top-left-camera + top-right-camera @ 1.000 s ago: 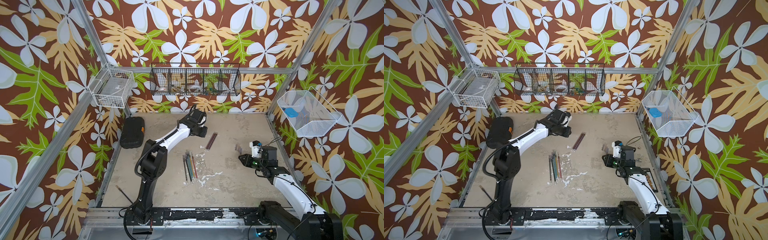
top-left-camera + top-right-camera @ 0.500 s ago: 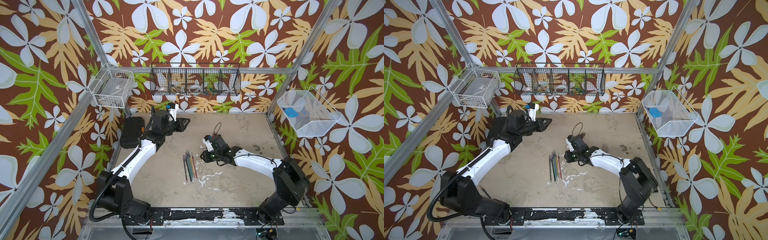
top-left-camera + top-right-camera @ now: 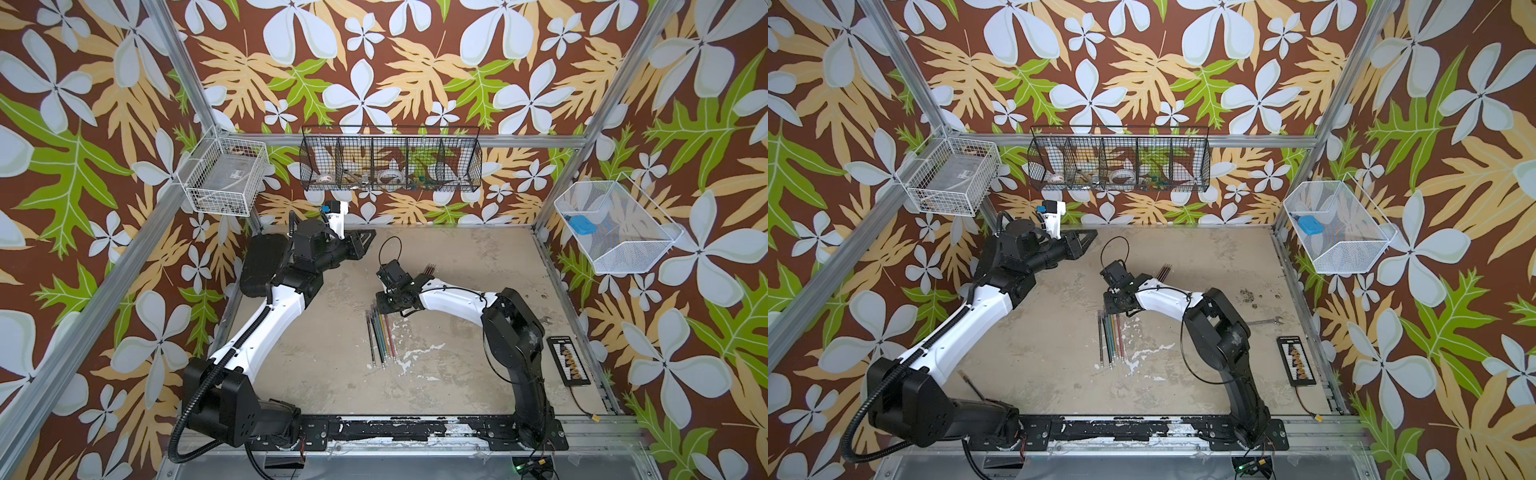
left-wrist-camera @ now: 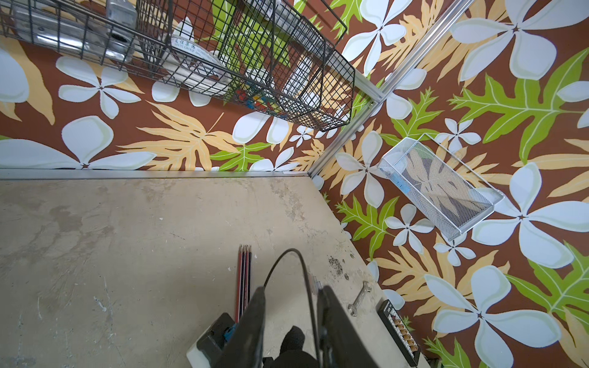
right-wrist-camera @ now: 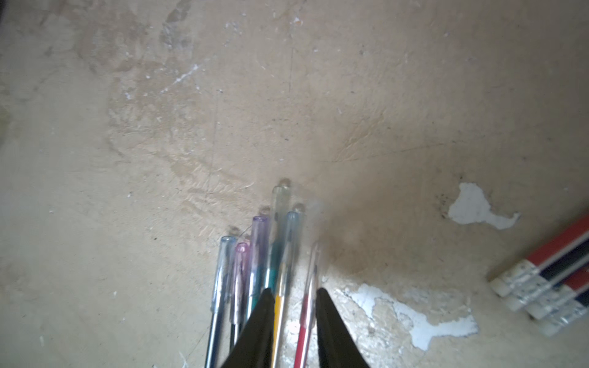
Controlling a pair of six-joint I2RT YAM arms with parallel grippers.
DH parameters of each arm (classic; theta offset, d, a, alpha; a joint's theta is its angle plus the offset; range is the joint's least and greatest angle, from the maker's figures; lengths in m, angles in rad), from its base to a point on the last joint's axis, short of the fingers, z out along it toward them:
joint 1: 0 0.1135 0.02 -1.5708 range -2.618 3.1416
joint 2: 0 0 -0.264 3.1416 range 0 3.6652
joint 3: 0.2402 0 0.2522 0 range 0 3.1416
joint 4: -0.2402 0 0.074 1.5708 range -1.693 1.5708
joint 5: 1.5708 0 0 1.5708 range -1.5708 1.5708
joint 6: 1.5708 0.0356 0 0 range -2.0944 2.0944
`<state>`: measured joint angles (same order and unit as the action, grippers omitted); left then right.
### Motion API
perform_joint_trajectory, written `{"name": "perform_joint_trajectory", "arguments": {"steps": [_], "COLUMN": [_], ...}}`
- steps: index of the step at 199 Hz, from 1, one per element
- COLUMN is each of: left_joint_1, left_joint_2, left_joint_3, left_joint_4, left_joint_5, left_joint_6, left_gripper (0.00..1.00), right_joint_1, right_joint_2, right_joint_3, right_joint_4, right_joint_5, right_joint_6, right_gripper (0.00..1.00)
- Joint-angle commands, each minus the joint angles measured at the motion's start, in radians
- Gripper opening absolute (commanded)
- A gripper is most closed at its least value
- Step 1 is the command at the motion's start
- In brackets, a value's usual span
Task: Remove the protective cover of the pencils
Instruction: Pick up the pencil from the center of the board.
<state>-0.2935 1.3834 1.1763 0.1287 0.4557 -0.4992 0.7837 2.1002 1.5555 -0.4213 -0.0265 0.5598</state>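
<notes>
Several coloured pencils lie side by side mid-table. Each far tip wears a translucent protective cover, as the right wrist view shows. My right gripper hovers low over those capped ends. Its jaws stand a little apart, and the yellow pencil and red pencil run beneath the gap. It is open and grips nothing. My left gripper is raised near the back wall, open and empty.
A bundle of red-and-black pencils lies behind the right wrist. At the right edge are a wrench and a black strip. A black case sits back left. Wire baskets hang on the walls.
Over the last second my left gripper drew back from the table's middle to the back left. My right gripper came from the right side to the coloured pencils' far ends.
</notes>
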Motion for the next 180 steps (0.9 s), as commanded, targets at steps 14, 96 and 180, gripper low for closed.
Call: {"name": "perform_joint_trajectory", "arguments": {"steps": [14, 96, 180], "left_joint_1": [0.013, 0.02, 0.021], "left_joint_2": [-0.004, 0.009, 0.016], "left_joint_3": [-0.009, -0.014, -0.02], "left_joint_4": [0.054, 0.066, 0.074], "left_joint_5": [0.033, 0.047, 0.049], "left_joint_6": [-0.037, -0.049, -0.056], "left_gripper": [0.31, 0.3, 0.3], "right_joint_1": [0.008, 0.007, 0.007], "right_joint_2": [0.029, 0.064, 0.049], "right_joint_3": [0.017, 0.009, 0.008], "right_joint_4": [-0.073, -0.075, -0.088], "right_joint_5": [0.069, 0.076, 0.107], "right_joint_6": [0.022, 0.033, 0.089], "right_gripper": [0.27, 0.25, 0.11]}}
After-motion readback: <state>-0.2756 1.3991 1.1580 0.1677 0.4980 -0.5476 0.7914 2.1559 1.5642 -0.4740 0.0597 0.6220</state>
